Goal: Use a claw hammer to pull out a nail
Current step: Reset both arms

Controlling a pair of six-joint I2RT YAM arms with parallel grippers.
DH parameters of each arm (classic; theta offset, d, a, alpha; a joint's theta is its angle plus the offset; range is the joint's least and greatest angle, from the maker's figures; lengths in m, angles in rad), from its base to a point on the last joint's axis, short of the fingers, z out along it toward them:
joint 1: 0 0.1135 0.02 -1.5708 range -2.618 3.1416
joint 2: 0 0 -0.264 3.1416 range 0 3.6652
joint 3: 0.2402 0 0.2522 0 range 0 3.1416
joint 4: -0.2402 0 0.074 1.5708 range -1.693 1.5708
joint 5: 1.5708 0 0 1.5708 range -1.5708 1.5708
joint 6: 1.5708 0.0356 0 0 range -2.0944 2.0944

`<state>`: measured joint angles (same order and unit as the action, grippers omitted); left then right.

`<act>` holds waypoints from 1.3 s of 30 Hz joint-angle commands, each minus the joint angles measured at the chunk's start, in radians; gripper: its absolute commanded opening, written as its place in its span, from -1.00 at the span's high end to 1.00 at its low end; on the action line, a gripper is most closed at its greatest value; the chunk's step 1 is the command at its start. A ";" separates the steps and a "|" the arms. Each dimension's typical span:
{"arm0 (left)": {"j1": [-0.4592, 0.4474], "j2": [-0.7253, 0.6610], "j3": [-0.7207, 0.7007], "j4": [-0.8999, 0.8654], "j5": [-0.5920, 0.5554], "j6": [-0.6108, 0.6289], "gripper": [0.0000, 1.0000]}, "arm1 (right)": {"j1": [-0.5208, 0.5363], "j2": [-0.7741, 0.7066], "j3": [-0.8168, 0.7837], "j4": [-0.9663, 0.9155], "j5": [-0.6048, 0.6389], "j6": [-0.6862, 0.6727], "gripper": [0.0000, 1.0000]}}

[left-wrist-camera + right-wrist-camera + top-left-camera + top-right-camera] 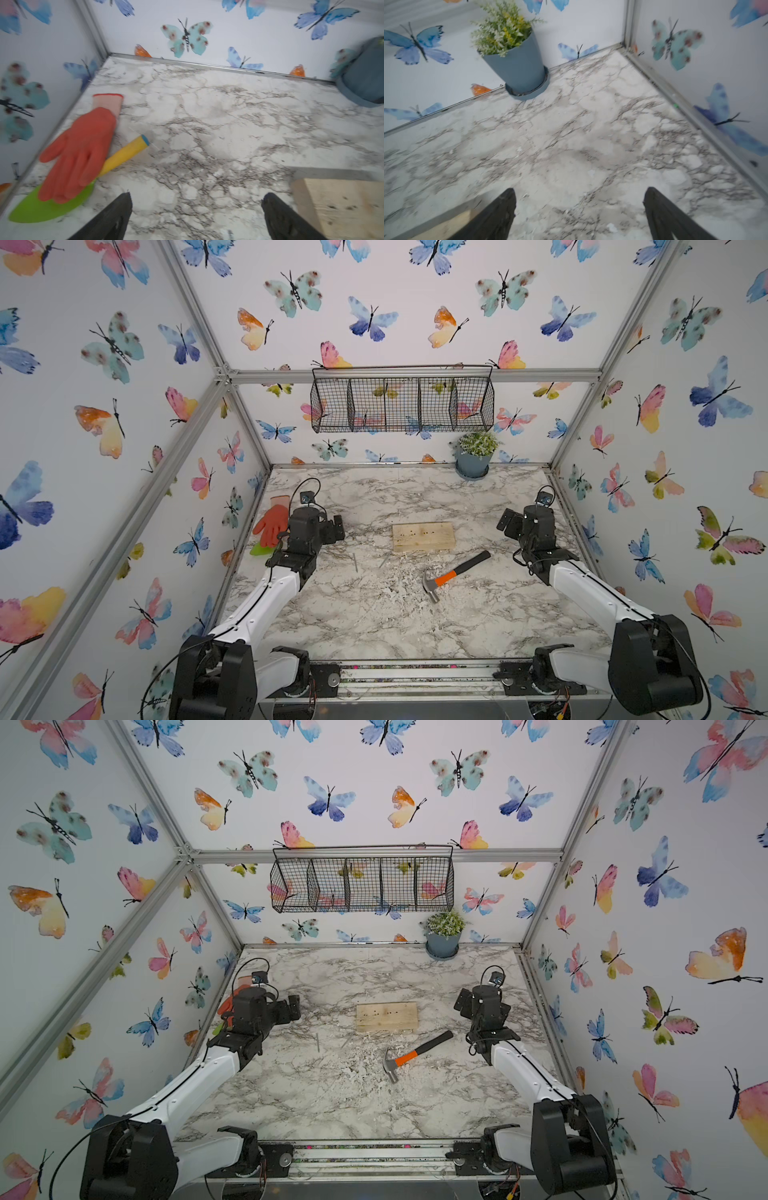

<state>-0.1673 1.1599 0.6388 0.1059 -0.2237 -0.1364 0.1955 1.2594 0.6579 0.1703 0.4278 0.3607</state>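
The claw hammer [451, 576] lies flat on the marble table [374, 626], on the robot's side of the wooden board [424, 537] and near its right front corner, without touching it. Its long axis runs on a slant. The steel head [431, 587] points toward the robot's base and a little left, while the black handle [473, 562] reaches away and to the right, toward the right arm. The right gripper [504, 523] hangs above the table beyond the handle's end and to its right, fingers [500, 207] spread wide with nothing between them. The left gripper [337, 529] is just as wide and empty. It sits off the board's left end, well apart from the hammer. The right arm looks the nearer one. Reaching the handle would mean coming back toward the base and inward, with the jaws turned across the slant. The dark specks on the board are too small to tell nails from holes.
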 commanded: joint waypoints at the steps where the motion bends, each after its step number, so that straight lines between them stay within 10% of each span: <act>1: 0.096 -0.002 -0.094 0.187 -0.067 0.085 -0.97 | -0.003 0.025 -0.062 0.129 0.219 -0.130 -0.96; 18: 0.110 0.256 -0.436 1.000 0.061 0.121 -0.97 | -0.004 0.274 -0.461 1.153 0.055 -0.344 -0.97; 39: 0.105 0.261 -0.423 0.974 0.059 0.126 -0.97 | -0.030 0.330 -0.424 1.094 -0.080 -0.346 -0.96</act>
<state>-0.0654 1.4227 0.1936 1.0916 -0.1852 -0.0090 0.1688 1.5951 0.2287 1.2434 0.3595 0.0238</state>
